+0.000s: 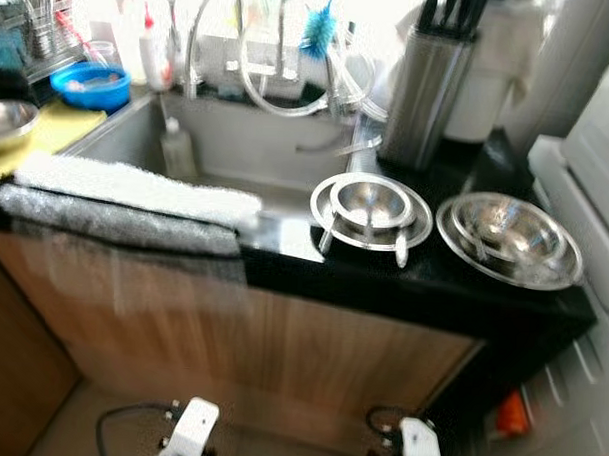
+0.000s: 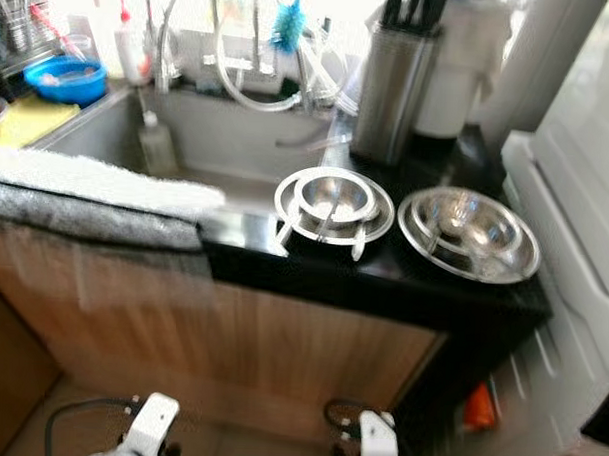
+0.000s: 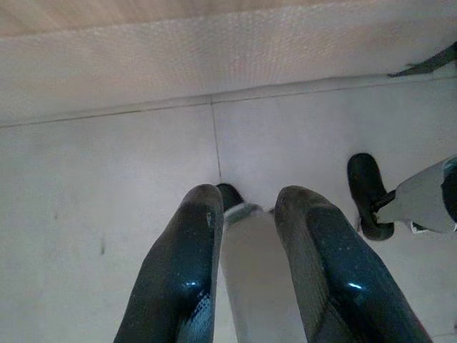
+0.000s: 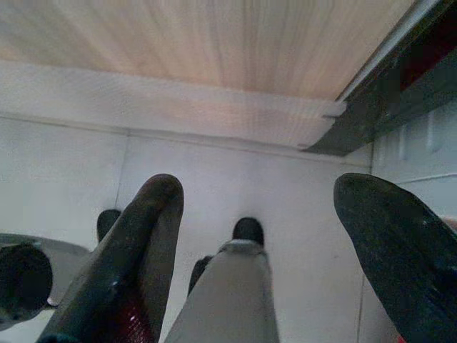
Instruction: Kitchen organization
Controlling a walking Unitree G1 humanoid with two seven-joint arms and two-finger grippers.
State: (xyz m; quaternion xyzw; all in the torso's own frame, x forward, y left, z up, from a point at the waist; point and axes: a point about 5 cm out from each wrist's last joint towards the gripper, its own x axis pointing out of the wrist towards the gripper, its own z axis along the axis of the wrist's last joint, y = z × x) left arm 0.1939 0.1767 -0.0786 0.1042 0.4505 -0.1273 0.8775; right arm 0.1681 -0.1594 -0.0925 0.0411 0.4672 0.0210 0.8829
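A: Steel is sitting all along the black counter (image 1: 383, 276): two plate-and-bowl stacks (image 1: 371, 212), (image 1: 508, 238), side by side right of the sink (image 1: 222, 145), with one knife block (image 1: 426, 84) behind.

B: Which arm is lying nearer?

A: The right, I'm judging. Both are hanging low by the floor, stacks well above. The left gripper (image 3: 246, 207) is showing fingers slightly apart; the right gripper (image 4: 258, 196) is gaping wide, both empty.

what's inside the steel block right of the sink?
Black knife handles stick out of the top of the steel knife block. The blades are hidden inside it, so their count and type can't be told. Behind the block stands a white cylindrical container.
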